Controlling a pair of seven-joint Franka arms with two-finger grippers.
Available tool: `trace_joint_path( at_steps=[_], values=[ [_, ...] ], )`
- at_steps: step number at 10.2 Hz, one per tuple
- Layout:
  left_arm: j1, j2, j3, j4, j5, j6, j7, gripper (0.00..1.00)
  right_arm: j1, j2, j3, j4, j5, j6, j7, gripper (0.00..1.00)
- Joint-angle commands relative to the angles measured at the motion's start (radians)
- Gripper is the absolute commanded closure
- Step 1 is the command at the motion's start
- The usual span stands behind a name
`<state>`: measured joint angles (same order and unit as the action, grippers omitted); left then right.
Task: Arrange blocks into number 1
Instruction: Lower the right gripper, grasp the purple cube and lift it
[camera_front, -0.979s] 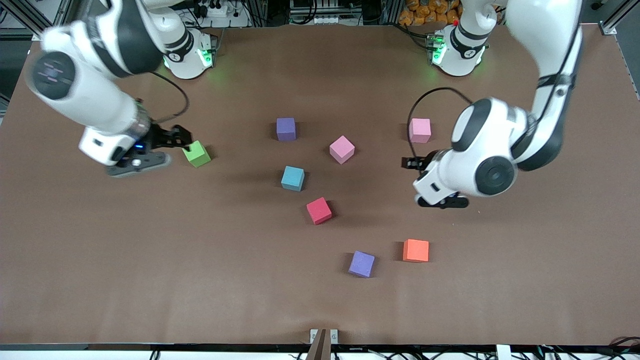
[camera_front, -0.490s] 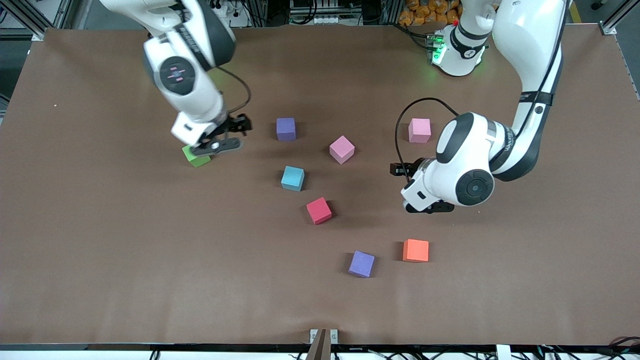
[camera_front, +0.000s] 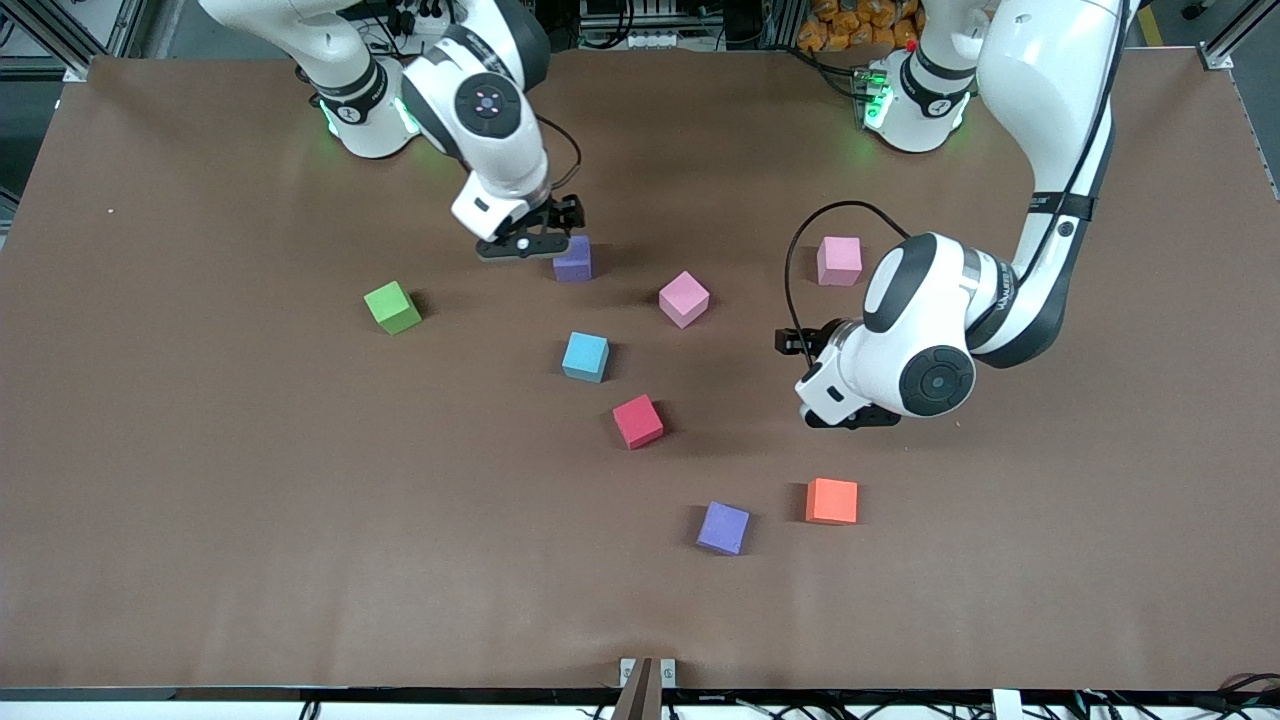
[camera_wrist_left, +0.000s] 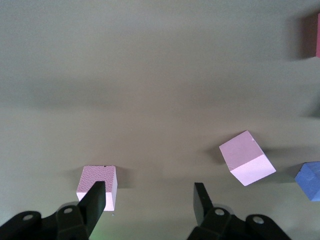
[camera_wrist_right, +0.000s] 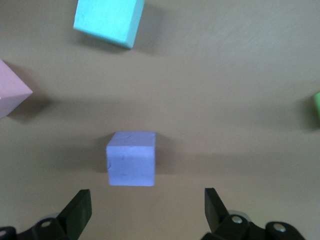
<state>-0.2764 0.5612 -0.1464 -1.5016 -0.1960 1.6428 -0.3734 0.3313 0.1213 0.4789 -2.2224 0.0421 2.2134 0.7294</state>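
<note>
**Block layout and hand positions**

Right hand (camera_front: 560, 222): released, fingers spread, over the tabletop (camera_front: 200, 480) just beside the purple block (camera_front: 572, 259), nothing held. Left hand (camera_front: 800, 345): released, empty, over bare tabletop between the tilted pink block (camera_front: 684, 298) and the square-set pink block (camera_front: 839, 260). Teal block (camera_front: 586, 357) and red block (camera_front: 638, 421) lie nearer the front camera than the purple block. A second purple cube (camera_front: 723, 527) sits near the orange cube (camera_front: 832, 500). Green cube (camera_front: 392, 307) lies toward the right arm's end
</note>
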Motion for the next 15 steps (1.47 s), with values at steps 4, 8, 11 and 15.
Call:
trace_joint_path(
  at_steps=[4,8,11,15],
  values=[
    [-0.003,0.009,0.005,0.017,-0.022,0.005,-0.016,0.21,0.067,0.15,-0.002,0.006,-0.017,0.127,0.104,0.0],
    [-0.004,0.016,0.005,0.017,-0.022,0.005,-0.016,0.21,0.067,0.187,-0.003,0.006,-0.099,0.127,0.122,0.0],
    [-0.006,0.016,0.007,0.017,-0.02,0.005,-0.016,0.21,0.067,0.224,-0.003,0.006,-0.133,0.155,0.128,0.0],
    [-0.007,0.017,0.007,0.017,-0.019,0.005,-0.016,0.21,0.066,0.273,-0.006,0.006,-0.151,0.201,0.128,0.07]
  ],
)
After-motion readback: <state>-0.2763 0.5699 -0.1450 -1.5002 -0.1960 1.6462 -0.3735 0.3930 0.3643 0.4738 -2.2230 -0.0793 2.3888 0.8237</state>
